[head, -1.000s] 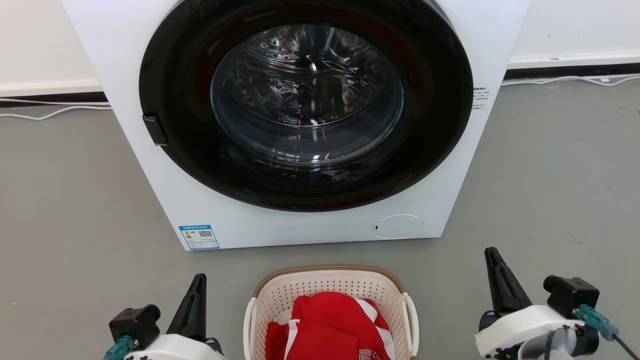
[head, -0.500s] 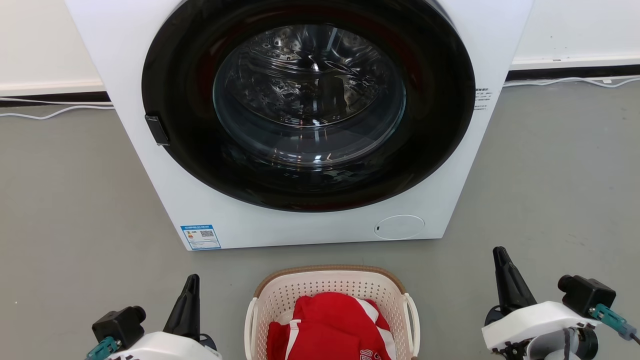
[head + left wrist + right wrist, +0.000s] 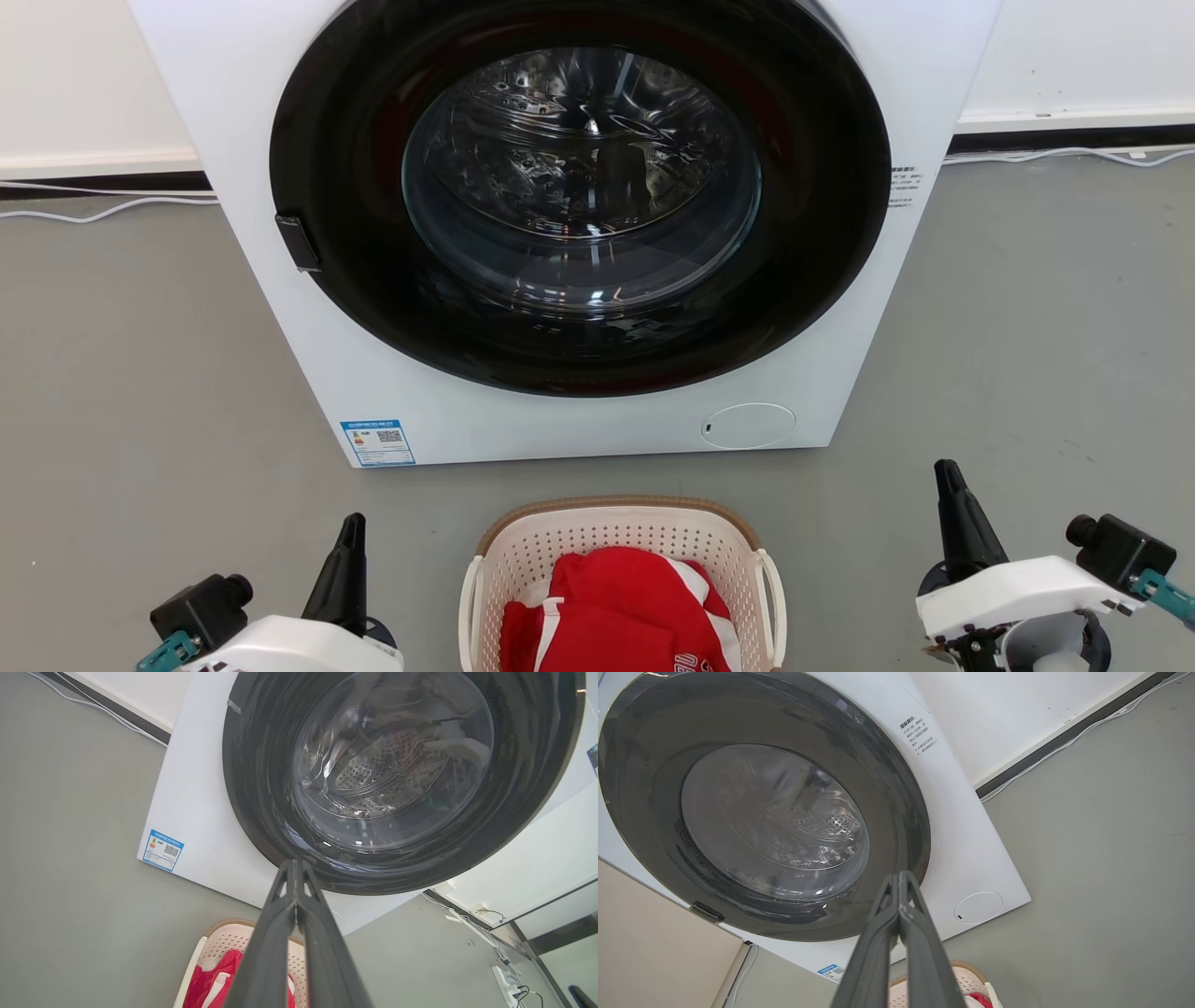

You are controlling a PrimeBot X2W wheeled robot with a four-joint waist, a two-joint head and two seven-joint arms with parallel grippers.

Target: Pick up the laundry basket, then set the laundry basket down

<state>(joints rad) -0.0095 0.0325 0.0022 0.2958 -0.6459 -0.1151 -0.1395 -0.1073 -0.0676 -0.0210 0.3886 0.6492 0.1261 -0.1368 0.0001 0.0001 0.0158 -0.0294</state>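
At 6 o'clock, nearest: laundry basket point(image 3: 607, 534) on the grey floor point(image 3: 140, 373), red garment point(image 3: 616, 607) heaped inside. Flanked at 8 o'clock by left pincer point(image 3: 352, 523) and at 4 o'clock by right pincer point(image 3: 948, 471), both clenched on nothing, well apart from it. Likely light, stiff perforated plastic with slight flex; soft load, nothing fragile. Best taken by the white side handles point(image 3: 774, 597), one per pincer, lifted level. Beyond, at 12 o'clock: washer point(image 3: 579, 429), round glass door facing.

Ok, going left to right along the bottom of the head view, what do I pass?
Left fingers → laundry basket, with red clothing inside → right fingers.
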